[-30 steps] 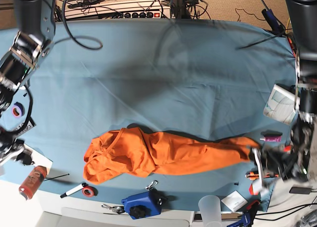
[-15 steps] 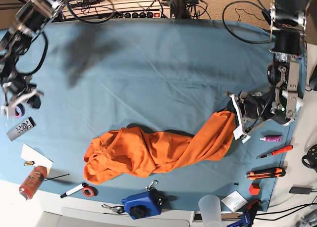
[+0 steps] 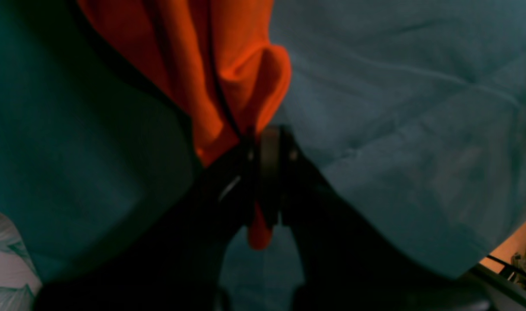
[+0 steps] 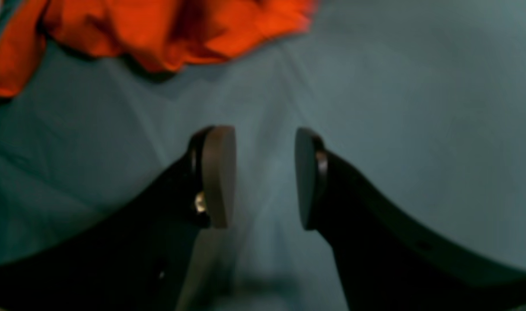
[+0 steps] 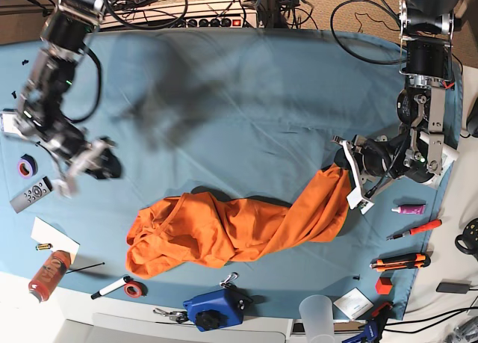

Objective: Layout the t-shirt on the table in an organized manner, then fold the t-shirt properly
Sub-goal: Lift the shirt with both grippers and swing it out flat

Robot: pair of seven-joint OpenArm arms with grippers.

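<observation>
The orange t-shirt (image 5: 224,231) lies bunched in a long heap across the front middle of the teal table (image 5: 246,96). Its right end rises to my left gripper (image 5: 348,175), which is shut on a fold of the cloth. In the left wrist view the fingers (image 3: 269,172) pinch the orange t-shirt (image 3: 228,65), with a tab of it poking out below them. My right gripper (image 5: 88,167) hovers over bare cloth left of the shirt. In the right wrist view the right gripper (image 4: 263,177) stands open and empty, with the t-shirt (image 4: 180,26) beyond it.
Along the front edge lie a blue device (image 5: 216,309), a red tape ring (image 5: 134,289), a marker (image 5: 112,287), a bottle (image 5: 48,276) and a plastic cup (image 5: 317,313). A remote (image 5: 31,193) and purple tape (image 5: 28,165) sit at left. Pens (image 5: 407,262) and a pink bottle (image 5: 409,208) lie at right.
My left gripper has drawn the shirt's right end back from the front right edge, then slightly left. My right arm has swung in from the far left and its jaws have opened.
</observation>
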